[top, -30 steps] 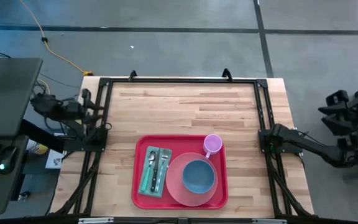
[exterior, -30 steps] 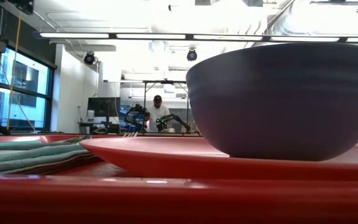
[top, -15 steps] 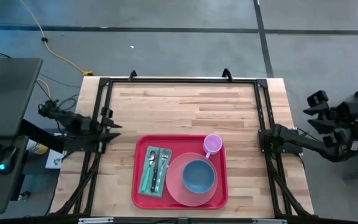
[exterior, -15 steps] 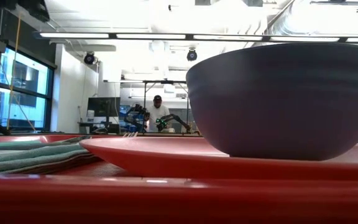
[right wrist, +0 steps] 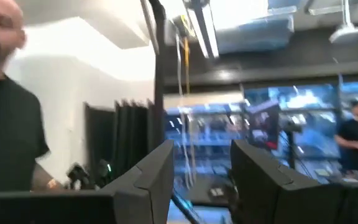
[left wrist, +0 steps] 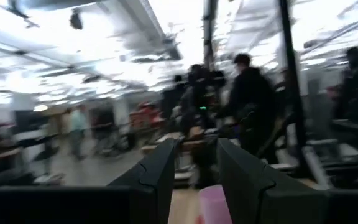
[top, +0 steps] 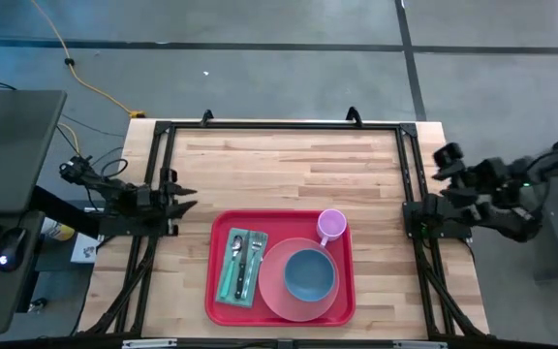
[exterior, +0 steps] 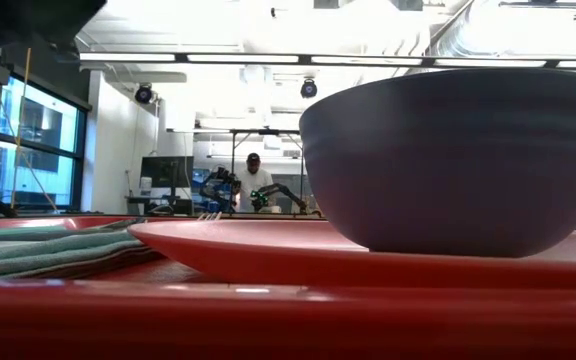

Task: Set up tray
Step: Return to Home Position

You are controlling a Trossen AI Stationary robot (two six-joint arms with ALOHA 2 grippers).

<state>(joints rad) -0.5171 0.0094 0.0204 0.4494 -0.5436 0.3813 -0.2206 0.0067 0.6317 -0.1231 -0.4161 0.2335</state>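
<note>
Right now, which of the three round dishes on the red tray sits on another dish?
The blue bowl: it rests on the pink plate, which lies on the tray. The small pink cup stands at the plate's edge.

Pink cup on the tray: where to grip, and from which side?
Probably the rim, from straight above: the pink cup looks upright, mouth up. Put one of the jaws inside and one outside, on the side away from the pink plate, which crowds it.
</note>
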